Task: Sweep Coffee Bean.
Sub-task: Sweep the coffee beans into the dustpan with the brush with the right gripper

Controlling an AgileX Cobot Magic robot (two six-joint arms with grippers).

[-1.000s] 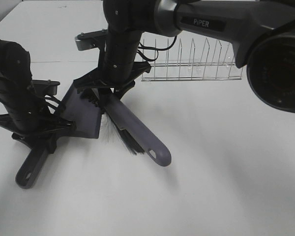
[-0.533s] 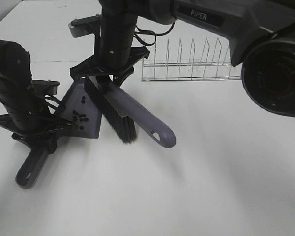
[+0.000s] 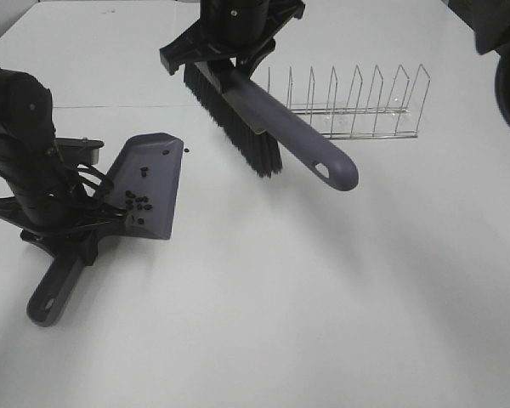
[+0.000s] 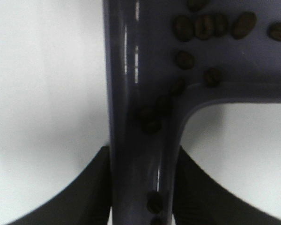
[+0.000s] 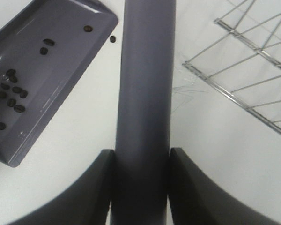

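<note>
— One stray bean (image 5: pixel 113 39) is not collected, Inspector. It lies on the bench (image 3: pixel 340 297) just outside the dustpan (image 3: pixel 157 174) lip, not touching it.

— The other coffee beans (image 3: pixel 138 202)?

— Inside the pan. Most are clustered toward the handle end, and one sits near the lip.

— Your fingers?

— My left fingers (image 4: pixel 141 187) are clamped tight on the dustpan handle. My right fingers (image 5: pixel 140 183) are clamped tight on the brush (image 3: pixel 272 127) at its bristle end, with the handle tip free.

— What governs the next stroke?

— I hold the brush clear above the bench, on the wire rack (image 3: pixel 348 110) side. The stray lies below my right fingers, between the bristles and the pan mouth. I judge my right arm the nearer one. It should lower the bristles behind the bean, with the brush's long axis parallel to the lip, and sweep toward the pan.
</note>
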